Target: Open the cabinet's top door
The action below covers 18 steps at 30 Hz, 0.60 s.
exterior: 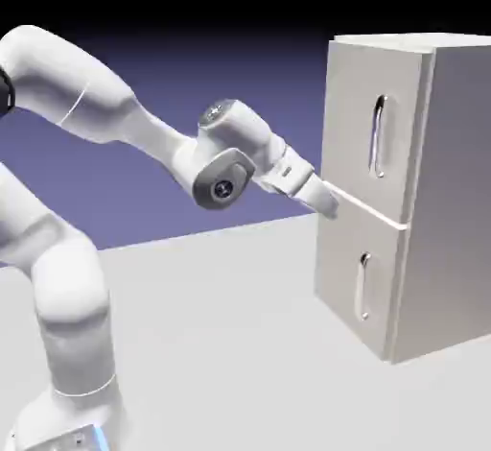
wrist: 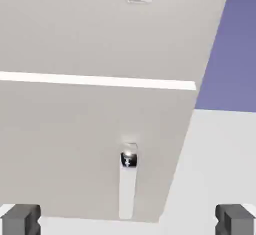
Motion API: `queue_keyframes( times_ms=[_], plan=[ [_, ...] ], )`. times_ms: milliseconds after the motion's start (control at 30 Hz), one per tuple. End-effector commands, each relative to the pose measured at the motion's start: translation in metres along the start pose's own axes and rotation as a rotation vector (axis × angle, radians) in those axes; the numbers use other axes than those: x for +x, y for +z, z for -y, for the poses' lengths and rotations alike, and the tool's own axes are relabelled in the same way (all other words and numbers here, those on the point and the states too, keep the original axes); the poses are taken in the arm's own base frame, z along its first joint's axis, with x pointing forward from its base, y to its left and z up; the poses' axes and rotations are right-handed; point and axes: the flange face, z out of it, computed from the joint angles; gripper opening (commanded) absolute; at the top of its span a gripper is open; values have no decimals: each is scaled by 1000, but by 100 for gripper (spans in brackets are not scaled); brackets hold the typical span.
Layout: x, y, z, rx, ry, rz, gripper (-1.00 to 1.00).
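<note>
Top door (exterior: 372, 84) of the two-door cabinet (exterior: 451, 200), upper R of the ext. view, is seen shut, so approx. none of the opening is judged done; its vert. bar handle (exterior: 379, 137) is ungripped, and grasp + pull are left to be done. The parallel-jaw gripper (exterior: 328, 207) is held w/ fingers spread wide, nothing pinched, near the seam at ctr. R. No brand or label can be read; joint-cap marks (exterior: 223, 189) are too small.

gripper (wrist: 128, 219): open | lower door (wrist: 85, 149): closed | lower handle (wrist: 127, 191): upright, below fingertips (wrist: 20, 221)
</note>
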Motion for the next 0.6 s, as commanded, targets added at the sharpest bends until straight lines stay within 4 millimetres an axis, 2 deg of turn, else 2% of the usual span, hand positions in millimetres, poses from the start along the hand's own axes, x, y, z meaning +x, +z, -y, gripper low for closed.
queue_keyframes(
  times_ms=[0, 133, 333, 567],
  plan=[
    [-6, 10, 1, -32, -75, 13, 0],
    [-31, 49, 0, -142, -366, 91, 0],
    [-74, 104, -11, -235, -779, 257, 0],
    [-129, 150, -27, -209, -1225, 459, 0]
  ],
)
